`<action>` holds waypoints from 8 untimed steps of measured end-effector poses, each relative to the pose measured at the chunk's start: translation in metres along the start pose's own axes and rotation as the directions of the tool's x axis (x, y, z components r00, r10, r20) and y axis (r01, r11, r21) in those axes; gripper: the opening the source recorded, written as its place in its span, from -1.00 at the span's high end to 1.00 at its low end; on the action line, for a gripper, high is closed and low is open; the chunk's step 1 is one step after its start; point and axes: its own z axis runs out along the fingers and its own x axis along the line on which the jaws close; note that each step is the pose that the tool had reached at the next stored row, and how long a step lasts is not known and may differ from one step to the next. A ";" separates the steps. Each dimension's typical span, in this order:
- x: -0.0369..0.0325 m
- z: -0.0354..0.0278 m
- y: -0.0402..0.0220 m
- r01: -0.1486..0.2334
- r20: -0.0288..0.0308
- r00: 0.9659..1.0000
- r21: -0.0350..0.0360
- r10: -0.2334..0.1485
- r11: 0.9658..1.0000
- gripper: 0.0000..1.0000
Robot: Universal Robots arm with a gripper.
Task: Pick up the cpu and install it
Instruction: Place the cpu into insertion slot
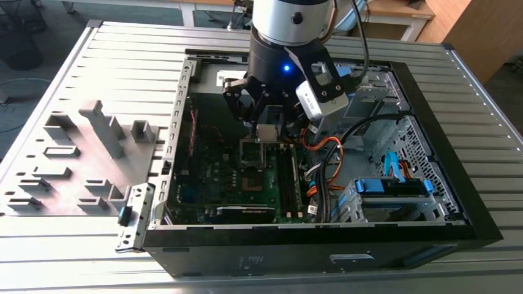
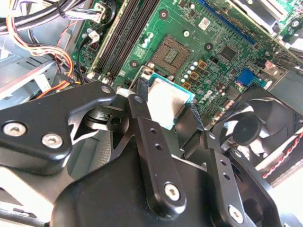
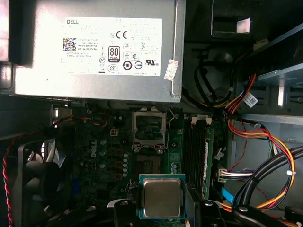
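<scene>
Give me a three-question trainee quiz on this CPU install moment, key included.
1. True or false: the claw is shut on the cpu.
2. The socket is: A) empty B) filled by a chip C) under a fan.
3. Fill in: in the exterior view, the grey fixture tray sits on that view's ___ of the computer case.
Key: 1 true; 2 A; 3 left.
</scene>
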 end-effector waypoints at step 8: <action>0.0038 0.0073 0.0003 -0.016 0.000 1.000 0.000 0.016 1.000 0.06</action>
